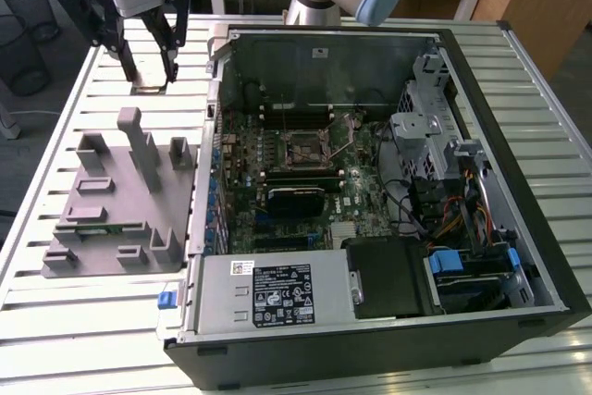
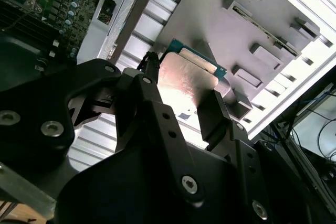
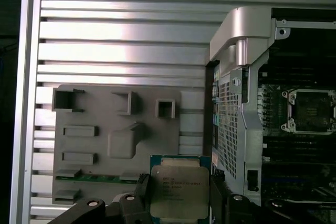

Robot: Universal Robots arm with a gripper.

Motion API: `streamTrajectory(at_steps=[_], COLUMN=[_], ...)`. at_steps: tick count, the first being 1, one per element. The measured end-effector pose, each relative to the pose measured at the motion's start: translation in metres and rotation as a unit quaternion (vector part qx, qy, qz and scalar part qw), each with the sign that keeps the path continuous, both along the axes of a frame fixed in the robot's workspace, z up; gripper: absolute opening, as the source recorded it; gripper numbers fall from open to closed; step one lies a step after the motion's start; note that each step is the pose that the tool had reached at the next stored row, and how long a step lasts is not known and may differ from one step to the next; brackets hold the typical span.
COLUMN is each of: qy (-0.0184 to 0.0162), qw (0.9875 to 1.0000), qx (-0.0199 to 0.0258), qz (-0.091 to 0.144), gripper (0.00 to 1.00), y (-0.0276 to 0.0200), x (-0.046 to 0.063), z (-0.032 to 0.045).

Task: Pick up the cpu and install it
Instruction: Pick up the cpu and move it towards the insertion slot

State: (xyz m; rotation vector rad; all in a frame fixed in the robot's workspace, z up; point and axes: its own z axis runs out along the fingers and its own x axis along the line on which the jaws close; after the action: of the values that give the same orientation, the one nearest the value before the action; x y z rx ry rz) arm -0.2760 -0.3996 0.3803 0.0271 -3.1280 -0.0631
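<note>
The cpu (image 1: 149, 87) (image 3: 178, 190) (image 2: 189, 74) is a flat square chip with a silvery metal top and a thin green rim. It sits between the two black fingers of my gripper (image 1: 148, 76) (image 3: 179, 192) (image 2: 184, 80), which press on its opposite edges. In the exterior view the gripper hangs over the far end of the grey fixture (image 1: 111, 201), at the exterior view's left of the open computer case. The chip looks lifted off the fixture (image 3: 105, 135). The motherboard's cpu socket (image 1: 305, 148) (image 3: 310, 109) lies open inside the case, with nothing in it.
The open computer case (image 1: 555, 256) takes up the exterior view's right, with a metal side wall (image 1: 215, 136) between gripper and motherboard. A power supply (image 1: 273, 289), drive bays and cables (image 1: 444, 201) crowd the case. The slatted metal table (image 1: 55, 321) carries everything.
</note>
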Motion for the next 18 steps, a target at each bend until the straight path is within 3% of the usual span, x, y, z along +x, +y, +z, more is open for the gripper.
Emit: streamTrajectory(at_steps=[18], qy=[0.0000], qw=[1.0000], qx=[0.0000], qz=[0.000], gripper=[0.54], y=[0.0000], x=[0.016], z=[0.0000])
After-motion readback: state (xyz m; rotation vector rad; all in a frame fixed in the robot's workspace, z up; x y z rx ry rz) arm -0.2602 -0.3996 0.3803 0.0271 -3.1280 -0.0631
